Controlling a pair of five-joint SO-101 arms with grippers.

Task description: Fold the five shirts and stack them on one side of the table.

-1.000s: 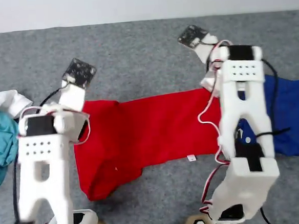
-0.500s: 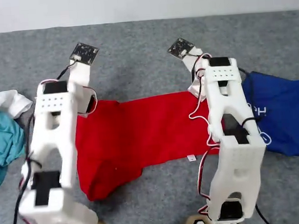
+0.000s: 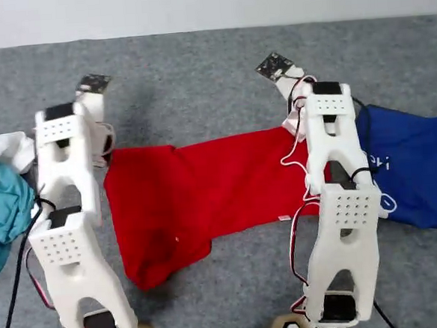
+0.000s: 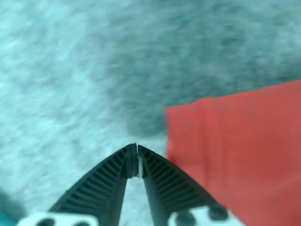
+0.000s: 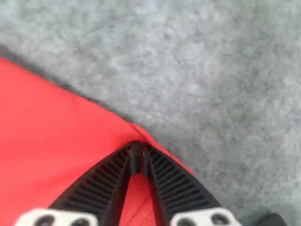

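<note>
Red shirt [image 3: 205,187] — corner in right tool [image 5: 138,150]

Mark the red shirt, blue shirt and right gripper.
red shirt [image 3: 205,187], high view, middle of its body.
blue shirt [image 3: 421,166], high view, middle of the visible fabric.
right gripper [image 5: 139,149], right wrist view, between the closed fingertips.

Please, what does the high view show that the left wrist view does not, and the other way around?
The high view adds the blue shirt at one end of the table, the white shirt and most of the teal shirt at the other end, and the whole spread of the red shirt. The left wrist view adds the left gripper, shut on nothing, its tips over bare table just beside the red shirt's edge. Both share the red shirt, an edge of the teal shirt and the grey table.
</note>
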